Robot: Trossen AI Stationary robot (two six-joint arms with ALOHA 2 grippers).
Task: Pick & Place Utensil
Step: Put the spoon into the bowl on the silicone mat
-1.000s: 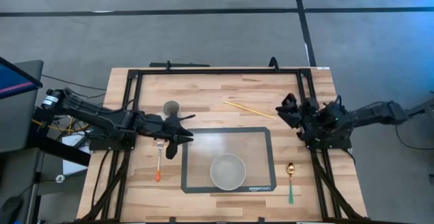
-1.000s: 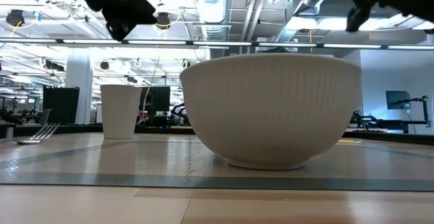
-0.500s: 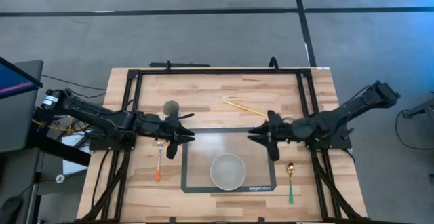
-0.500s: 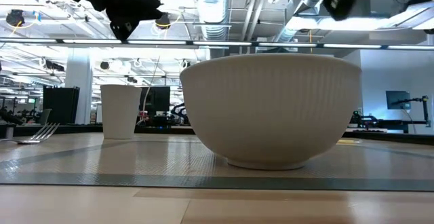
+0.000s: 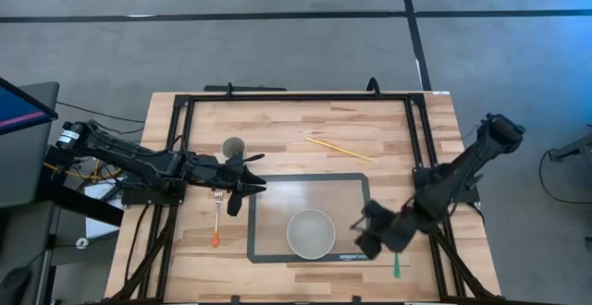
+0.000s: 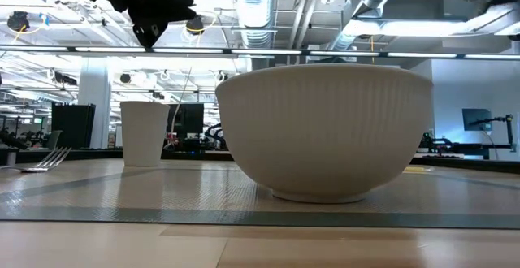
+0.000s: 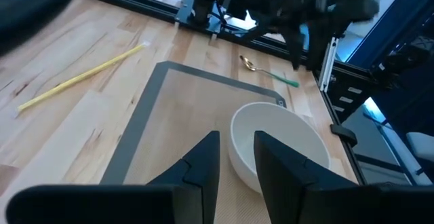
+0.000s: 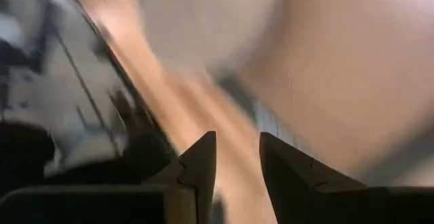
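Grippers sit at opposite sides: the left gripper (image 5: 242,186) hovers above the upper-left corner of the mat, to the right of the orange-handled metal fork (image 5: 217,219) — fingers (image 7: 203,163) slightly parted, holding nothing. The right gripper (image 5: 368,234) hangs low beside the white ribbed bowl (image 5: 310,234) on the grey-bordered mat (image 5: 351,187), over the green-handled gold spoon (image 7: 268,72) — its jaws a little apart, empty.
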